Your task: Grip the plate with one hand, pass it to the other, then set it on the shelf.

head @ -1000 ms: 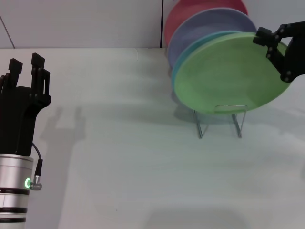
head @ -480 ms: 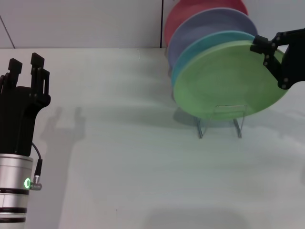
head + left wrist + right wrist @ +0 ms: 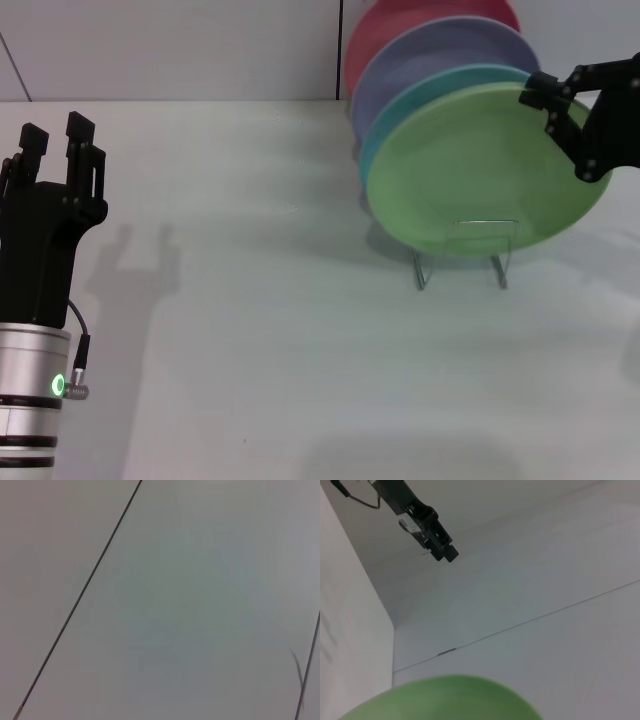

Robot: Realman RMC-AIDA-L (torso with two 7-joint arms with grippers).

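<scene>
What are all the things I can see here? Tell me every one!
plate: one, light green, frontmost in the row, standing on edge in the shelf
turquoise plate: one, right behind the green one
lavender plate: one, third in the row
red plate: one, at the back
shelf: one, silver wire, on the table
table: one, pale grey-white
right hand: black, at the green plate's upper right rim
left hand: black, parked upright at the near left

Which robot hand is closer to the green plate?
The right. The right gripper is at the green plate's upper right rim, in the rack. The left gripper is far across the table.
</scene>
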